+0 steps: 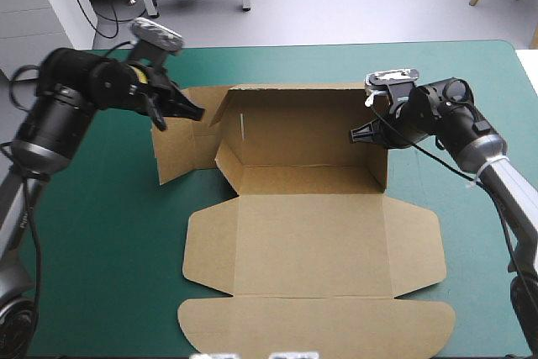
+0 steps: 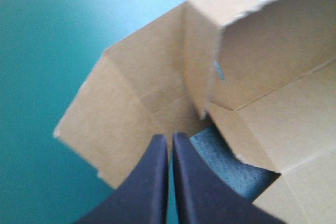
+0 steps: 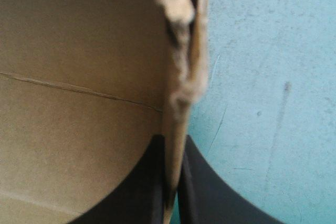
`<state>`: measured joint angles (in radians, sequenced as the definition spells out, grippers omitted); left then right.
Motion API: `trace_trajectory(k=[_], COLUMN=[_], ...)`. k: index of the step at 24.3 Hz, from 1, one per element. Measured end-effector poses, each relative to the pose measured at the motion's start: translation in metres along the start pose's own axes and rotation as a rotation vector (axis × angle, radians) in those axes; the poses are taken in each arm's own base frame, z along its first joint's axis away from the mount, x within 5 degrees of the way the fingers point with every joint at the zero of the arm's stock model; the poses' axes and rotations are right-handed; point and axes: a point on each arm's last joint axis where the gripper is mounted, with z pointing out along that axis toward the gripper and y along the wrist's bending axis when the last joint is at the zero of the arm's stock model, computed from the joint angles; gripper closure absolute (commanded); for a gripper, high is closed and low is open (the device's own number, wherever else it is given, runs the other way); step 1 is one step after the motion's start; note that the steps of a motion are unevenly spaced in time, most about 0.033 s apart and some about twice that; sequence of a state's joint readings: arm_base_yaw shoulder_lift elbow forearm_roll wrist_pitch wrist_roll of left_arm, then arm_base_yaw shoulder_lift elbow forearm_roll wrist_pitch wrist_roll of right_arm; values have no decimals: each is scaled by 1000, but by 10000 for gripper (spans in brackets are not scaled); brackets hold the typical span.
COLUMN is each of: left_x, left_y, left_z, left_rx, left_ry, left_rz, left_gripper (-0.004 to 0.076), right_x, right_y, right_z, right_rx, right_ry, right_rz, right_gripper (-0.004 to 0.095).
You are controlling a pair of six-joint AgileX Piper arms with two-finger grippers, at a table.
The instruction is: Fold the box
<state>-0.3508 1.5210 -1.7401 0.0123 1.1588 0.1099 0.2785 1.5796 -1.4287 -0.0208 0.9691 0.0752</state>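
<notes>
Box (image 1: 311, 241): brown, lying mid-table on the teal-green cover (image 1: 101, 233), far wall (image 1: 294, 124) standing, near flaps lying flat.
Right gripper (image 3: 170, 145): pinching the raised right wall (image 1: 378, 166), fingers all but closed on its edge.
Left gripper (image 2: 169, 137): hovering closed and empty over the splayed left wall (image 1: 181, 145).
Step, by my reading: side walls going up. The left wall is probably needing gripping and lifting next.

Table (image 1: 101, 233) with teal-green cover (image 2: 63, 51), far right corner rounded
</notes>
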Motion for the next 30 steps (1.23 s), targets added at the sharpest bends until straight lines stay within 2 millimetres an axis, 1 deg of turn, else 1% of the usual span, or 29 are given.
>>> trace_trajectory(k=[4, 7, 8, 10, 11, 13, 14, 20, 21, 23, 25, 27, 30], left_x=[16, 37, 44, 65, 87, 107, 120, 167, 177, 186, 190, 190, 190], left_y=[60, 91, 98, 113, 125, 133, 138, 153, 156, 157, 156, 156, 157], left_z=[-13, -19, -19, -17, -12, -9, -6, 9, 13, 19, 22, 22, 22], left_rx=[-18, -32, -33, -34, -41, -58, -64, -59, -47, -36, -39, -45, -52], left_ry=[-28, -54, -56, -51, -39, -40, -33, -38, -56, -73, -73, -80, -90], left_rz=[-219, -361, -398, -483, -570, -647, -699, -938, -1013, -1077, -1080, -1077, -1077], left_gripper=[711, 718, 723, 734, 734, 734, 734, 734, 734, 734, 734, 734, 734], right_x=[0, 0, 0, 0, 0, 0, 0, -1, -2, -5, -2, 3, 6], right_y=[0, 0, 0, 0, 0, 0, 0, 0, 1, 3, 4, 5, 9], right_z=[0, 0, 0, 0, 0, 0, 0, -1, -5, -14, -21, -25, -30], right_rx=[-1, -2, -2, -2, -3, -3, -4, -6, -17, -30, -40, -58, -100], right_ry=[0, 0, 0, 0, 0, 0, 0, -3, 2, 29, 92, 135, 146], right_rz=[-1, 0, -2, -4, -5, -7, -6, -16, -13, -17, -15, -19, -31], right_gripper=[927, 927, 927, 927, 927, 927, 927, 927, 927, 927, 927, 927, 927])
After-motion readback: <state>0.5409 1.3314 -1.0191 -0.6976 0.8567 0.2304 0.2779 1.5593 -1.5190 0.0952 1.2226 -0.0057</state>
